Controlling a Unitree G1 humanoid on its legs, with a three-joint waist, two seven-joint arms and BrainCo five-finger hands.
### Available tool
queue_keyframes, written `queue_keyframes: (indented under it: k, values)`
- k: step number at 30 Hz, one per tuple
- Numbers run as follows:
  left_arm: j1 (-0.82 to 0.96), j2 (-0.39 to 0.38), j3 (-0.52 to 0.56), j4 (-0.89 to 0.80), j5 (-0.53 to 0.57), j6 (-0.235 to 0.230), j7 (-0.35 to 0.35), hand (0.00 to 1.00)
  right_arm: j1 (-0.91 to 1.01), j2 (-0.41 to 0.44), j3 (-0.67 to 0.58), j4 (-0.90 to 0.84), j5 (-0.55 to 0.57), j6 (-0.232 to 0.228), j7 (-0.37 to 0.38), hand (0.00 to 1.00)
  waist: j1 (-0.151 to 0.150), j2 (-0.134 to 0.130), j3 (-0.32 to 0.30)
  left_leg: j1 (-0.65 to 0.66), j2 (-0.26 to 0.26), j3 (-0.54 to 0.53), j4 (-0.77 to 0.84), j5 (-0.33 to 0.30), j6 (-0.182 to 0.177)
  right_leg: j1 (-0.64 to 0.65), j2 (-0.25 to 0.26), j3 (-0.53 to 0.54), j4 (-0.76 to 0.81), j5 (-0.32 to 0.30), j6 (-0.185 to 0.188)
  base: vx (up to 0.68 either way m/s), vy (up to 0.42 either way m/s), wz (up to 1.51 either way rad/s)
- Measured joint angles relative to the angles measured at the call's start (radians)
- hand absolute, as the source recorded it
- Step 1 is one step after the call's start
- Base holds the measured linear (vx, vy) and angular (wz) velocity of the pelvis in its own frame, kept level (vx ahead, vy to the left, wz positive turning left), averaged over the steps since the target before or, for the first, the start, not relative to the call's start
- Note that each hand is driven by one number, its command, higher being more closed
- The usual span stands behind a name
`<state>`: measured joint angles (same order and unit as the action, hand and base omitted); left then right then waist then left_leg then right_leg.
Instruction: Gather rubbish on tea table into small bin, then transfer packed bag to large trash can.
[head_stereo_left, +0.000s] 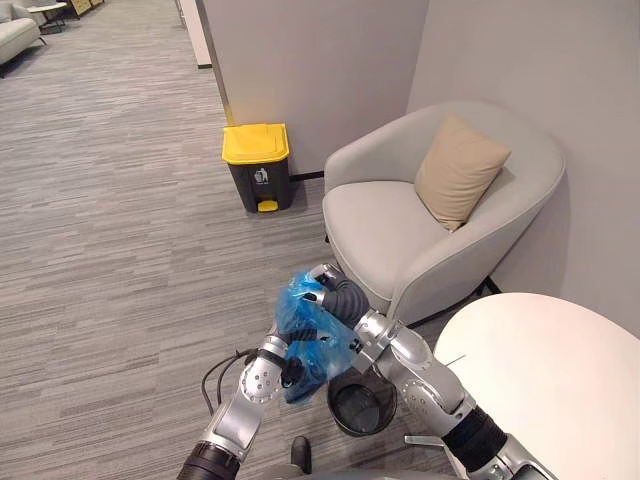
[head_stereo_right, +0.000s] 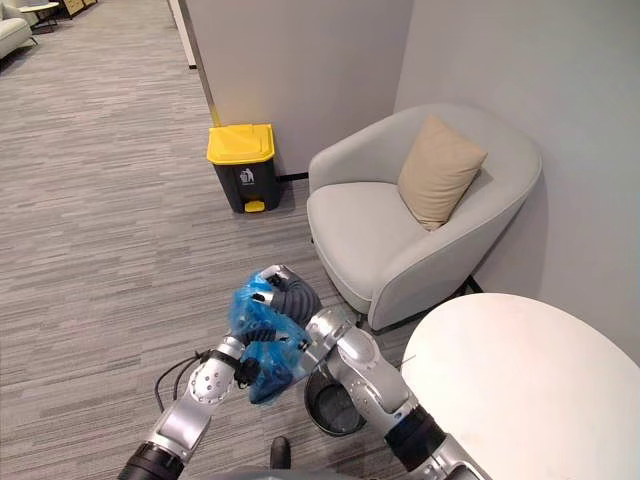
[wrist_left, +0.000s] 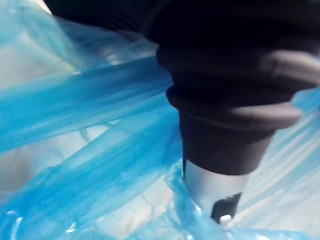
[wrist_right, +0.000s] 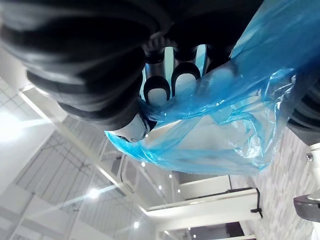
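The right hand (head_stereo_left: 340, 297) is clenched on a crumpled translucent blue plastic bag (head_stereo_left: 303, 328); should the thin film be torn, rubbish would be spilled below.

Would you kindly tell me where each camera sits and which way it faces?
Left eye view: on the head, looking down and ahead; left hand and right hand meet at the blue bag near the small bin.
Right eye view: beside it, same scene, yellow-lidded trash can beyond.
Left wrist view: on the left wrist, close against the bag; dark ribbed cover shows.
Right wrist view: on the right wrist, facing up to the ceiling; fingers curl on the bag.
Shared: every view shows the bag.
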<state>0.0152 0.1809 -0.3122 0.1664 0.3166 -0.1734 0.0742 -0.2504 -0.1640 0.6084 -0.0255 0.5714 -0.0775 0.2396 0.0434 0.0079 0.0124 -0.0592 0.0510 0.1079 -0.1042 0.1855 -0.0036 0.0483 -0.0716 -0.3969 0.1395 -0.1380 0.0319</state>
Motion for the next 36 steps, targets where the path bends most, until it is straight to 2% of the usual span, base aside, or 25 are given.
queue_keyframes:
  k: [17,21,30,36]
  values:
    - [-0.015,0.001,-0.042,0.085,-0.003,0.001,0.025,0.00,-0.008,-0.004,0.100,0.000,-0.003,0.022,0.000,1.00,-0.001,0.001,-0.009,0.003,0.019,0.003,0.000,0.001,-0.013,0.006,0.016,0.013,0.004,0.006,-0.010,0.00,-0.008,-0.02]
    - [-0.018,0.001,-0.043,0.107,-0.004,0.003,0.039,0.00,-0.008,-0.005,0.101,0.000,-0.033,0.022,-0.001,1.00,-0.001,0.002,-0.009,0.003,0.030,0.003,0.000,0.002,-0.021,0.002,0.026,0.018,0.002,0.007,-0.015,-0.02,-0.028,-0.05]
    - [-0.015,-0.005,-0.039,0.119,-0.049,0.014,0.034,0.00,0.012,-0.001,0.080,0.011,-0.079,0.018,-0.005,1.00,-0.001,0.004,-0.008,0.001,0.041,0.002,0.000,0.006,-0.027,-0.001,0.037,0.020,0.002,0.000,-0.017,-0.01,-0.015,-0.01]
    - [-0.009,-0.022,-0.027,0.119,-0.062,0.017,0.033,0.00,0.054,0.037,-0.024,0.076,-0.134,0.004,-0.033,1.00,0.000,0.004,-0.008,0.002,0.040,-0.001,0.000,0.006,-0.028,-0.002,0.036,0.020,0.012,0.002,-0.021,0.02,-0.003,0.00]
